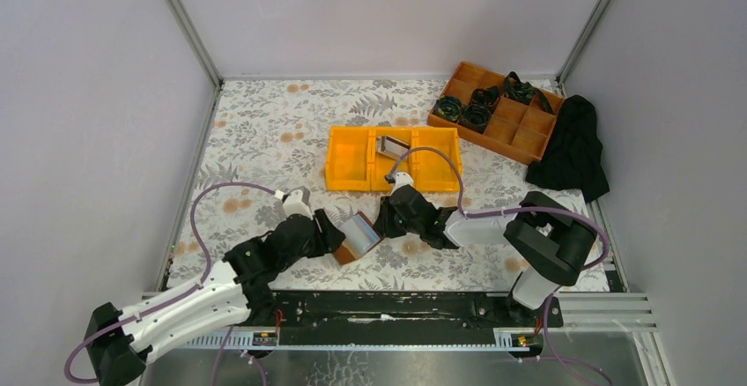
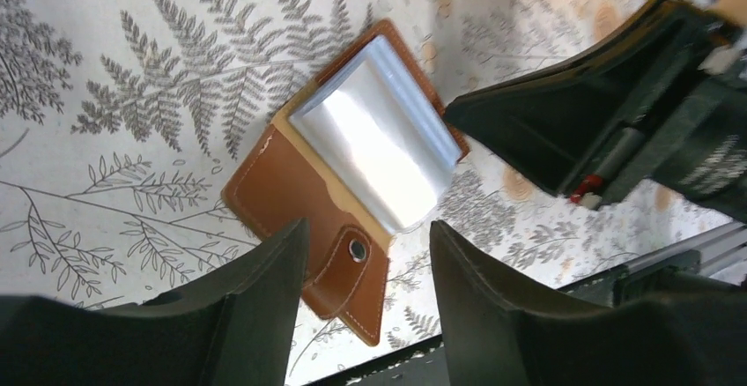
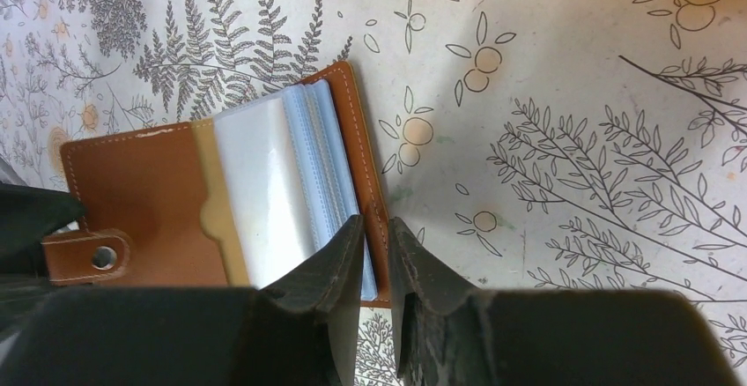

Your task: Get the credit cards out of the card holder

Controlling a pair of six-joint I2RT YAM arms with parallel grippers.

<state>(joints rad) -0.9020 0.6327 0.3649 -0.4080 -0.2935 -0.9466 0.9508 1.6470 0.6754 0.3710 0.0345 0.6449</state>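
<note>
**Leather card holder lying open between both pincers**

Brown and spread flat, the card holder is lying on the fern-print tabletop, right between the two arms. Its stack of clear sleeves is catching the light, and whether cards are sitting inside them is too hard to tell.

The left pincer is hovering released, its jaws standing wide on either side of the holder's snap strap and gripping nothing. The right pincer is sitting at the opposite edge. Its fingers are almost together: one is over the sleeves, the other over the stitched leather rim. Whether they are actually pinching anything, I cannot tell.

Farther back, a silvery-grey credit card is leaning in the middle compartment of the yellow bin. Beyond that, a brown divided tray is holding black coils, with a black cloth bunched just beside it.
</note>
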